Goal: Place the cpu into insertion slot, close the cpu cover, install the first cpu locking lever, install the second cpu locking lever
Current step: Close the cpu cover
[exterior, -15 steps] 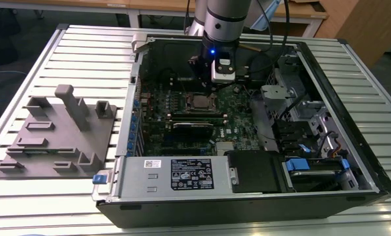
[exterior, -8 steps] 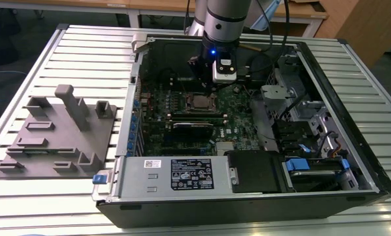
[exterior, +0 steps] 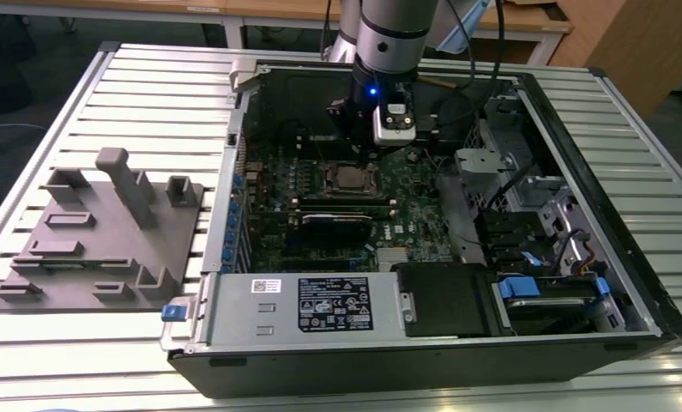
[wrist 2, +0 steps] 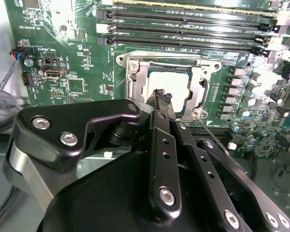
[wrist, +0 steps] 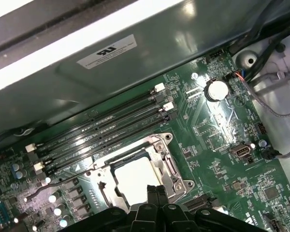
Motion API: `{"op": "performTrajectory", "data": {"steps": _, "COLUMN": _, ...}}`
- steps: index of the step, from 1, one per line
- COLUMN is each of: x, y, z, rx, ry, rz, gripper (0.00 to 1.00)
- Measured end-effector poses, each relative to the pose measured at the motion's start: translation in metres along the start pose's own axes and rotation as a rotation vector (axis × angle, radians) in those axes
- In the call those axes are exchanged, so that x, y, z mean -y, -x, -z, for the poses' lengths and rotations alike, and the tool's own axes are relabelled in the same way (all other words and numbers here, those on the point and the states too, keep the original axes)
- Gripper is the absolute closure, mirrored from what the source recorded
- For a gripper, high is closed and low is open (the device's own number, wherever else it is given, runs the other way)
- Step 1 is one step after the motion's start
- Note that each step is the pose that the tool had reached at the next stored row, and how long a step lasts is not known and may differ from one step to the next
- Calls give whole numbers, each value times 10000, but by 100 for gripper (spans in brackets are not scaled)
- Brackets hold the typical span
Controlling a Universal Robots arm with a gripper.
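Cpu, a small flat square chip with a pale silvery metal top (wrist 2: pixel 167 83), lies already in the insertion slot, a square dark socket with a metal rim (exterior: pixel 347 178) on the green motherboard (wrist 2: pixel 77 58) inside the open black computer case (exterior: pixel 615 283). A thin square silver frame plate, the cpu cover (wrist 2: pixel 135 79), lies flat around the chip, so the cover looks closed. From one corner of the socket a thin metal wire lever (wrist: pixel 58 182) reaches out over the board, and it seems not hooked down, though I cannot be sure of it. The black gripper (wrist 2: pixel 160 96) hangs just above the edge of the cover, its two fingers pressed together with nothing between them. I judge that the step in hand is one of the locking levers. To do it well, the joined fingertips should bear only on the bent end of the wire, not on the cover or the chip, and should press slowly and evenly, so that the wire does not slip off to the side and scratch the small parts near it
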State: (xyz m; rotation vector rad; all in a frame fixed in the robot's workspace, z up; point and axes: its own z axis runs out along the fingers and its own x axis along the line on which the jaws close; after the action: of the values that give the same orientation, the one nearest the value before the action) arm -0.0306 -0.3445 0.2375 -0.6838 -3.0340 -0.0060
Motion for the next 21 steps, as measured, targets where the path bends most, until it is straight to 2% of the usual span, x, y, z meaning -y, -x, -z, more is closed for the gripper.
{"op": "performTrajectory", "data": {"steps": 21, "x": 0, "y": -1, "z": -4, "rx": 6, "ry": -37, "rz": 1003, "gripper": 89}}
